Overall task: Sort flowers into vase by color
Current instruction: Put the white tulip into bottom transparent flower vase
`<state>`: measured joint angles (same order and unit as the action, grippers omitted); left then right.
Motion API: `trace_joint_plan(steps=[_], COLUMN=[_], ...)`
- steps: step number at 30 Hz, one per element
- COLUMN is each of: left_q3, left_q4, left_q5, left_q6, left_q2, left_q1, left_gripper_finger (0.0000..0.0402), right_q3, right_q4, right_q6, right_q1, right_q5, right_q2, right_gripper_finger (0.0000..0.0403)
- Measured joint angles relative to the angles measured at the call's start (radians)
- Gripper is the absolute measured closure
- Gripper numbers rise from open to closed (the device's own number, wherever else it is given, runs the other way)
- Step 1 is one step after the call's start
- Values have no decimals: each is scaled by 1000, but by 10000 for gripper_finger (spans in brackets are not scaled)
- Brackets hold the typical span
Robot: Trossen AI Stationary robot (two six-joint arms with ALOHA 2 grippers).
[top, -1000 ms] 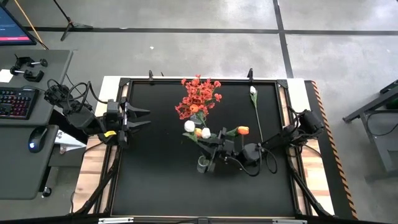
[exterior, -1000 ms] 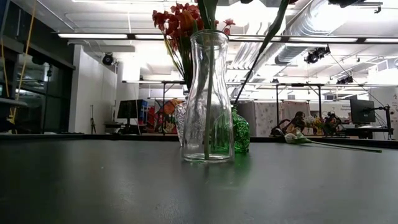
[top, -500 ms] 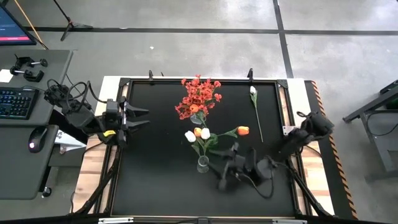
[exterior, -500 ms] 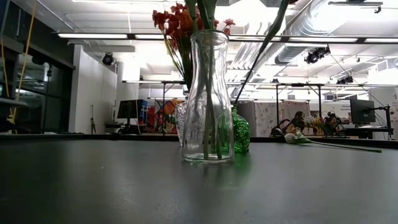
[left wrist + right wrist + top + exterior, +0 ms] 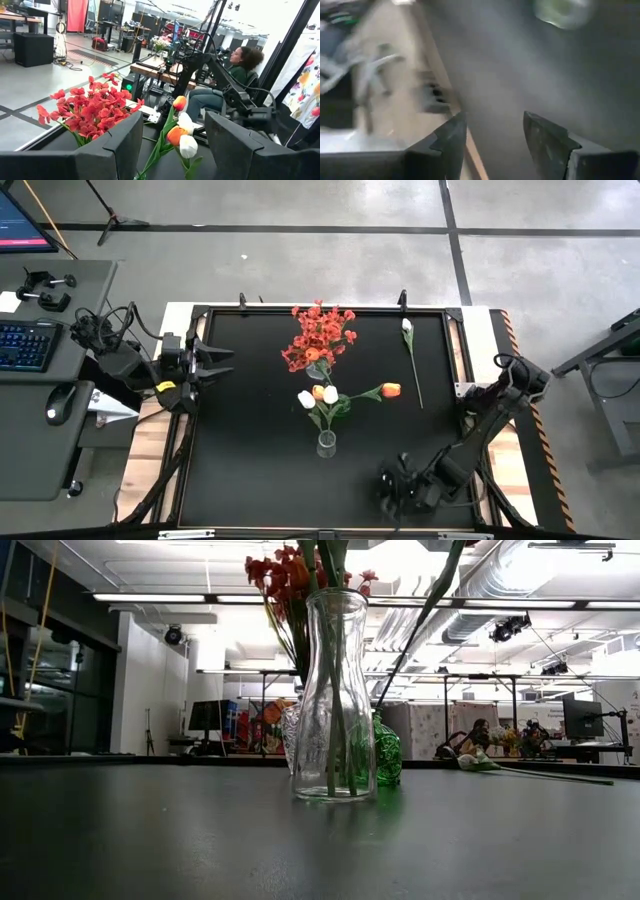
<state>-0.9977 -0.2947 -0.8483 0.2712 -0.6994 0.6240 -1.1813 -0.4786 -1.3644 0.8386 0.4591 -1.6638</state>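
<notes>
Clutter sits mostly off the black table (image 5: pixel 250 470): a side desk with a keyboard (image 5: pixel 22 345) and a mouse (image 5: pixel 58 402) lies beyond the left arm. At the table's middle stands a clear glass vase (image 5: pixel 335 695) holding white tulips (image 5: pixel 306 397) and an orange tulip (image 5: pixel 320 392); a second orange tulip (image 5: pixel 390 390) leans out toward the right side. Just behind it the red blossom spray (image 5: pixel 320 335) rises from a farther vase, and one white tulip stem (image 5: pixel 411 360) lies flat on the table, apart from the vases. The right gripper (image 5: pixel 392 488) is low near the table's front edge, well clear of the flowers, fingers parted with nothing between them. The left gripper (image 5: pixel 222 358) waits at the table's left edge, fingers spread and empty, pointing toward the bouquet. The low view alone reveals a green vase (image 5: pixel 386 752) half hidden behind the clear one, which blocks most of it. The left wrist view alone shows a seated person (image 5: pixel 240 65) in the room beyond the table, past the red spray. The right wrist view is smeared; the tabletop, its edge and blurred shapes beyond it can be made out.
</notes>
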Motion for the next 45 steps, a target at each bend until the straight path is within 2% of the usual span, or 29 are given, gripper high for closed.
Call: trace_joint_plan(steps=[6,11,18,23,27,30,38,41,45], left_q3=[0,0,0,0,0,0,0,0,0], left_q4=[-2,-35,-39,-39,-38,-38,-37,-35,-26], left_q5=[-19,-45,-56,-55,-63,-64,-68,-84,-105], left_q6=[-4,-4,-32,-39,-40,-40,-35,-15,-13], left_q2=[0,0,0,3,6,5,5,5,4], left_q1=[0,0,0,0,-6,-18,-58,-67,-75], left_gripper_finger=[202,202,202,202,202,202,202,202,202], right_q3=[53,131,326,480,526,517,462,439,424], right_q4=[-393,-583,-538,-468,-451,-425,-293,-238,-198], right_q6=[-383,-402,-246,-149,-40,101,558,694,807], right_q1=[-89,-225,-483,-707,-905,-1069,-1483,-1574,-1629], right_q5=[-34,-161,-276,-345,-309,-268,-273,-317,-388], right_q2=[1,16,130,294,425,471,430,391,308], right_gripper_finger=[218,218,217,218,217,217,217,217,217])
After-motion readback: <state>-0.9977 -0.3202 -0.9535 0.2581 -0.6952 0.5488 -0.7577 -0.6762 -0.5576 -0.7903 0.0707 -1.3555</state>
